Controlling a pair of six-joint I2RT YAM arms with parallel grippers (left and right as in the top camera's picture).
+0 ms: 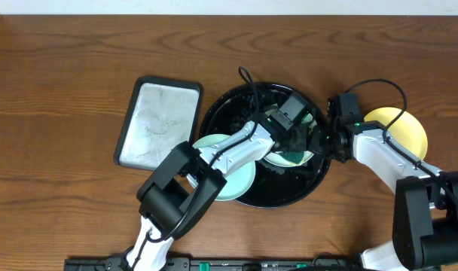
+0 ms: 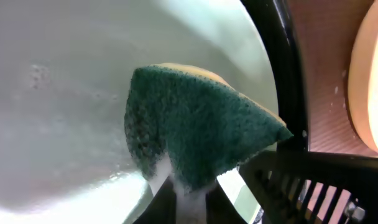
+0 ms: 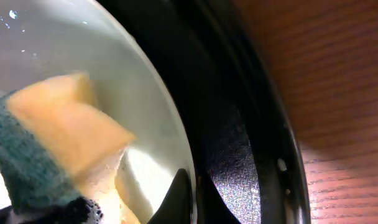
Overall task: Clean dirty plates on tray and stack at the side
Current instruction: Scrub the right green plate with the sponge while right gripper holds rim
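On tray (image 1: 227, 113), left gripper (image 1: 291, 141) clamps green sponge (image 2: 201, 130) against mint plate (image 2: 64, 93); right gripper (image 1: 325, 141) at plate rim, grip unclear.

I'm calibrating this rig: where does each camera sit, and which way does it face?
Overhead: above the table, looking straight down at the tray; left arm and right arm show.
Left wrist: on its arm, facing along the left gripper at the sponge on a mint plate.
Right wrist: low at the tray's rim, two fingertips showing by the same plate.
Shared: both wrist views show sponge and plate.
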